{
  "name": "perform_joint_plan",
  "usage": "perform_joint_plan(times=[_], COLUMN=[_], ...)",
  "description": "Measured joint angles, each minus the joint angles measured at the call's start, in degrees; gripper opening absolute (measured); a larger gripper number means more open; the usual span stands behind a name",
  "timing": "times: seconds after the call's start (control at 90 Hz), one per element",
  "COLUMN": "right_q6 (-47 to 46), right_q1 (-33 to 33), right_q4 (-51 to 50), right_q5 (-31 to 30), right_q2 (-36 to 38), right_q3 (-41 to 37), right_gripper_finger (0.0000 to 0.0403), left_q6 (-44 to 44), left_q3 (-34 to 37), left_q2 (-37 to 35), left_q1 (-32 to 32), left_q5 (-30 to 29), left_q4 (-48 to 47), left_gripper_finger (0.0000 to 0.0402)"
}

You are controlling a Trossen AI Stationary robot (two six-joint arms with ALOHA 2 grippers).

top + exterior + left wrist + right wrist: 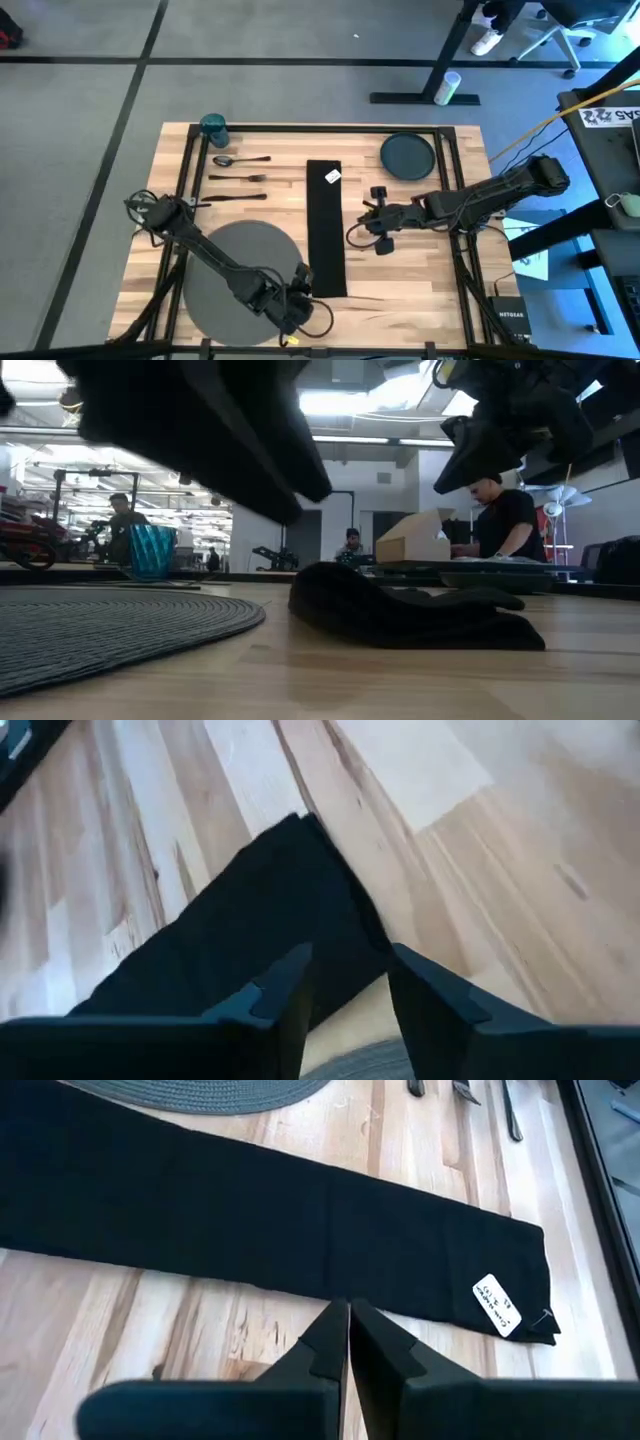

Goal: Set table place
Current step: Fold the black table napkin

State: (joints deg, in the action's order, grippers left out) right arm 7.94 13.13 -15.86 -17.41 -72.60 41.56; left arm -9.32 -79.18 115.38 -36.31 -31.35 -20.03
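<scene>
Napkin approach, left arm.
My left gripper, spread, sits at the napkin's near end; its long axis runs away across the surface. Right gripper pressed together beside it.

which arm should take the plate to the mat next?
Right, probably. The right gripper hovers shut just below the dark plate on that side. The left gripper sits open at the napkin's near end, beside the mat.

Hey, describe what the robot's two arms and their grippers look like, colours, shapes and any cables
Both arms are dark, jointed and slim. The left gripper has two black, wedge-shaped fingers. The right gripper has the same black, tapered fingers. In the high view, thin black cables loop beside each wrist. A small yellow mark shows by the left gripper.
</scene>
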Motion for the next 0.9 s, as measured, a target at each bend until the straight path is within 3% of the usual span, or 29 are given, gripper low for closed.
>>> perform_joint_plan(times=[0.9], right_q6=[1.3], right_q1=[0.0], right_q4=[-1.1], right_q5=[-0.1], right_q2=[0.0], right_q3=[0.0], right_gripper_finger=[0.0], left_q6=[-0.7], left_q3=[0.0], left_q2=[3.9], left_q1=[1.2], left_q5=[-1.5], left_q4=[0.2], left_gripper_finger=[0.0126])
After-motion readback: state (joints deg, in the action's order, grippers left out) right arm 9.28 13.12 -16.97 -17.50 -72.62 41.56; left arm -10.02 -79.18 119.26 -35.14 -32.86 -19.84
